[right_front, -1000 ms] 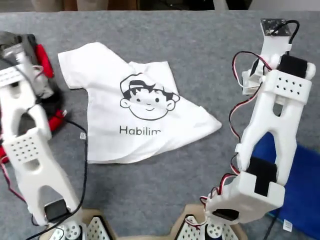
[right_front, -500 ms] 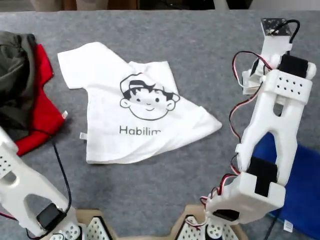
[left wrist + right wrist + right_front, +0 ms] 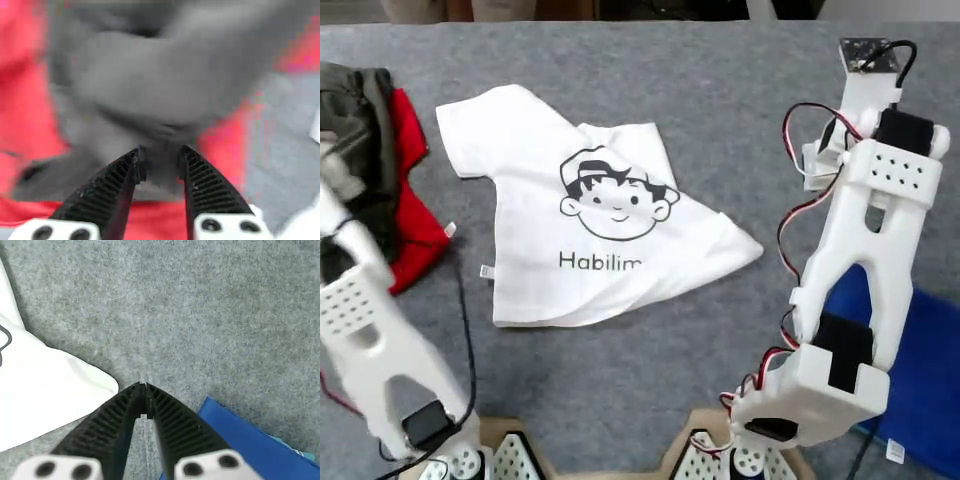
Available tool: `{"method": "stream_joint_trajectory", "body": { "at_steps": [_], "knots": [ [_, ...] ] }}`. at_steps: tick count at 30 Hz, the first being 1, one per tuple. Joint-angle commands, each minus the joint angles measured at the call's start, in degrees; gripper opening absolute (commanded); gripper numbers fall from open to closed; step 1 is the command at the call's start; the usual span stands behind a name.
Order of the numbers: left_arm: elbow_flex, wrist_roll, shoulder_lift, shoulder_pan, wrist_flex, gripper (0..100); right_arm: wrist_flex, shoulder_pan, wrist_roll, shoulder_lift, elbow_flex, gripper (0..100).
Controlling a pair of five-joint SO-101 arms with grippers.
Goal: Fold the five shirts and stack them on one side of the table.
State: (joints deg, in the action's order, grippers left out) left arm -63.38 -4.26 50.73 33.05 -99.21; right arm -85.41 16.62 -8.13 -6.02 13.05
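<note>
A white shirt [image 3: 590, 240] with a cartoon face lies spread and creased at centre left; its corner [image 3: 35, 390] shows in the right wrist view. A dark grey shirt [image 3: 360, 120] lies crumpled on a red shirt [image 3: 410, 230] at the far left edge. My left gripper [image 3: 160, 154] is open just above the grey shirt [image 3: 150, 75], with red cloth [image 3: 25, 75] around it. My right gripper [image 3: 145, 387] is shut on nothing, over bare table between the white shirt's corner and a blue shirt [image 3: 250, 440].
The blue shirt [image 3: 920, 370] lies at the right front, partly under the right arm [image 3: 865, 230]. The left arm [image 3: 360, 300] stretches along the left edge. Grey felt table [image 3: 720, 100] is bare at the back and front centre.
The left arm pulled back from the pile toward the front left, then swung out over the grey and red shirts again. The right arm and all shirts kept still.
</note>
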Motion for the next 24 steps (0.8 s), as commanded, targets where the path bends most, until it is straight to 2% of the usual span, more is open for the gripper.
{"method": "stream_joint_trajectory", "body": {
  "at_steps": [1,5,8,17,21,24],
  "knots": [
    [-0.5,1.1,-4.5,-7.2,-1.8,13,-1.2,-0.9,-0.3,0.2,0.6,0.5],
    [6.5,1.0,-7.1,-13.9,-1.6,13,-2.2,-0.8,-0.5,0.1,0.4,0.5],
    [10.5,1.0,-5.5,-15.0,-1.4,13,-2.9,-0.8,-0.4,0.0,0.4,0.5],
    [10.1,0.5,6.6,-5.1,1.0,12,-2.8,-0.8,-0.2,0.2,0.6,0.5],
    [7.4,0.5,7.8,-1.9,1.0,1,-2.5,-0.9,-0.2,0.2,0.7,0.5],
    [2.5,0.5,7.5,1.5,1.0,2,-2.6,-0.9,-0.2,0.2,0.7,0.5]
  ]
}}
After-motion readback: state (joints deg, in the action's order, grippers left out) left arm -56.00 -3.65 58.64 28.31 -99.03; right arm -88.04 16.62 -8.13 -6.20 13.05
